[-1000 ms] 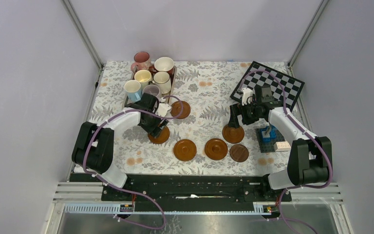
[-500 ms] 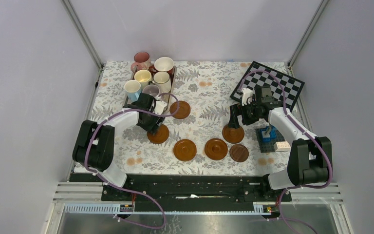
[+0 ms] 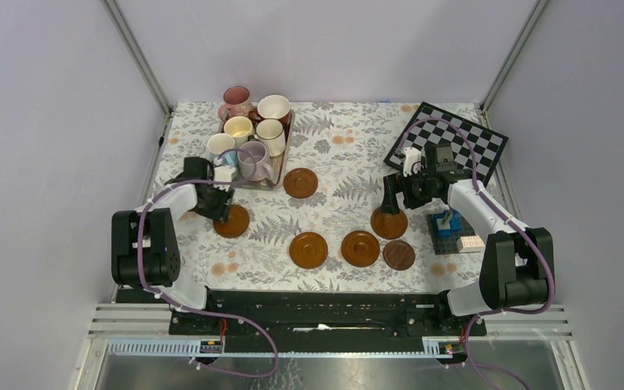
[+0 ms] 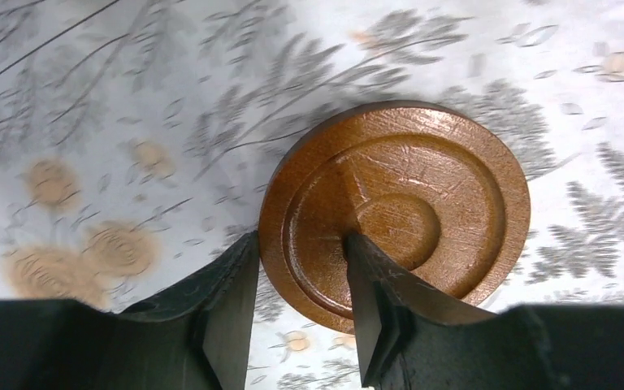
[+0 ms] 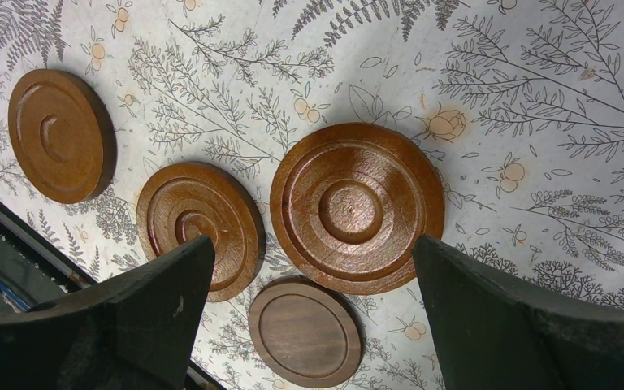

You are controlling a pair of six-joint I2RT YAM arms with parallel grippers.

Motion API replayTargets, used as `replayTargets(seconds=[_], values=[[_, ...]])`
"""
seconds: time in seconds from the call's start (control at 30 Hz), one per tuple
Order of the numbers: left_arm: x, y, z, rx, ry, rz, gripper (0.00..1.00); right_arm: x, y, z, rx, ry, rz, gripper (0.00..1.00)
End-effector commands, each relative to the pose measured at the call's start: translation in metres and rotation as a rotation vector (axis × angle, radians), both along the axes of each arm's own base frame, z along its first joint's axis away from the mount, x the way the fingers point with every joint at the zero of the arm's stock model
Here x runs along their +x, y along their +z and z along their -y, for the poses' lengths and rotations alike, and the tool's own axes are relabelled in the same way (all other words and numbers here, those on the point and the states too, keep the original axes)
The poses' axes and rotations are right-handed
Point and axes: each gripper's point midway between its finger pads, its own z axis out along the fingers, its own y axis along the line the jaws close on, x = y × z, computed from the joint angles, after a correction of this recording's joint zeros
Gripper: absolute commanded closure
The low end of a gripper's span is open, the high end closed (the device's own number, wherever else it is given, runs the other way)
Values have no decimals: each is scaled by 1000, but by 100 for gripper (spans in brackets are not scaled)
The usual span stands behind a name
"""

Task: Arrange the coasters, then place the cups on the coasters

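Pinching one of six coasters [image 4: 422,203] by its rim, left hand [image 4: 296,272] sits beside six cups [image 3: 253,158]; right hand [image 5: 310,244] spread.

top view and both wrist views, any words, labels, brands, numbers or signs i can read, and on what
None can be read in any view.
The cups, coasters and checkerboard show no lettering.
The small pale block beside the blue bricks has marks too small to make out.
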Motion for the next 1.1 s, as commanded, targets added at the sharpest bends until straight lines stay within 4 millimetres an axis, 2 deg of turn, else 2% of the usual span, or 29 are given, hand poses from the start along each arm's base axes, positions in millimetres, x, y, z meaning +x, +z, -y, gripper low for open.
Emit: replayTargets(seconds=[0.0,0.13,0.23,0.4,0.47,0.57,0.7,0.77,0.83,0.93,1.07], values=[[-24,-15,-51,85,42,-78,58,2,9,-6,27,26,41,1],[-25,-13,-80,105,100,-77,59,2,9,-5,25,25,43,0],[-19,-8,-96,112,140,-59,59,2,9,-6,28,27,41,0],[-15,-2,-98,97,147,-55,59,1,9,-6,28,29,39,0],[-13,4,-96,84,147,-46,55,2,8,-6,27,29,41,1],[-5,27,-89,45,145,7,47,2,8,-6,26,30,40,0],[13,74,-80,-8,135,107,40,2,8,-7,33,30,34,0],[20,96,-70,-42,99,152,39,2,8,-8,34,32,35,0],[21,111,-50,-67,23,177,37,2,8,-7,34,32,36,0],[15,122,7,-120,-142,205,34,2,9,-7,35,31,39,1],[-3,118,85,-158,-344,191,30,3,9,-8,38,28,38,0]])
